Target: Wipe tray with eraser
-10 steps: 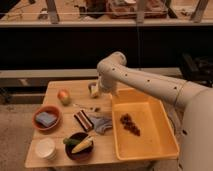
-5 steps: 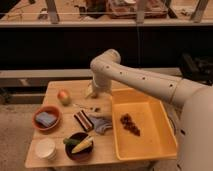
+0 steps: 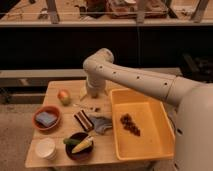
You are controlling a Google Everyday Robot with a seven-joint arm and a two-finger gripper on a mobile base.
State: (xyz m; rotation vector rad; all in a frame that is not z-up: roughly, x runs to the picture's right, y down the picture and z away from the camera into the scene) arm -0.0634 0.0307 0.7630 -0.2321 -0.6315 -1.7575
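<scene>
1. Since the earlier frames, the robot's arm (image 3: 135, 80) has swung a little to the left, and its bent joint now stands over the far middle of the table; everything on the table lies where it was.
2. The gripper (image 3: 89, 96) points down over the far part of the wooden table (image 3: 55, 89), between the apple (image 3: 64, 96) on its left and the far left corner of the tray (image 3: 165, 147) on its right.
3. Its fingers are apart and hold nothing.
4. The eraser (image 3: 83, 120), a small block with dark and white stripes, lies flat on the table nearer the camera than the gripper, apart from it, and just left of the tray.
5. A pale grey soft piece (image 3: 101, 124) trails from the eraser's right side and reaches the tray's left wall.
6. The yellow-orange tray fills the right half of the table, and a cluster of dark grapes (image 3: 130, 124) lies on its floor near the left side.
7. At the table's left, a round orange bowl (image 3: 36, 114) holds a blue square sponge (image 3: 46, 118).
8. At the near edge stands a white cup (image 3: 46, 148), and beside it a dark bowl (image 3: 75, 156) holds a cob of corn (image 3: 83, 145) and something green that I cannot make out.
</scene>
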